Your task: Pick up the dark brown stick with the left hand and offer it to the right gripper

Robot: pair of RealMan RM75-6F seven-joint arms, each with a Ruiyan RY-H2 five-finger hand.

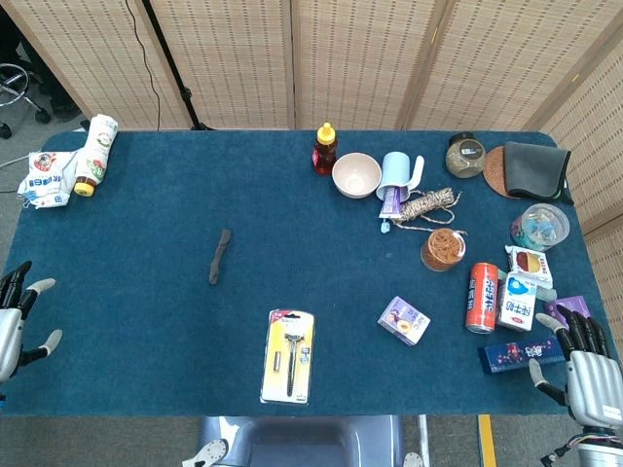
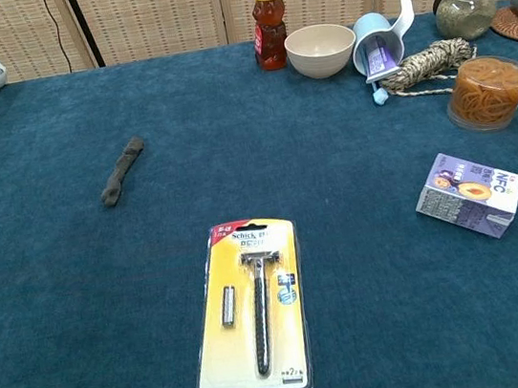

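At 12 o'clock from me stand woven folding screens (image 1: 341, 58); at 10 o'clock, a chair base (image 1: 15, 83) on grey floor.

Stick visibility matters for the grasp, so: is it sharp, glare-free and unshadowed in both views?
Head view: the stick is small and dark against the blue table, in even light, with no glare and hardly any shadow. Chest view: the stick is larger, its rough outline crisp; the only sheen is on the razor pack.

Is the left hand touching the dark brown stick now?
Apart. The head view shows the left hand at the table edge, with bare cloth between it and the dark brown stick.
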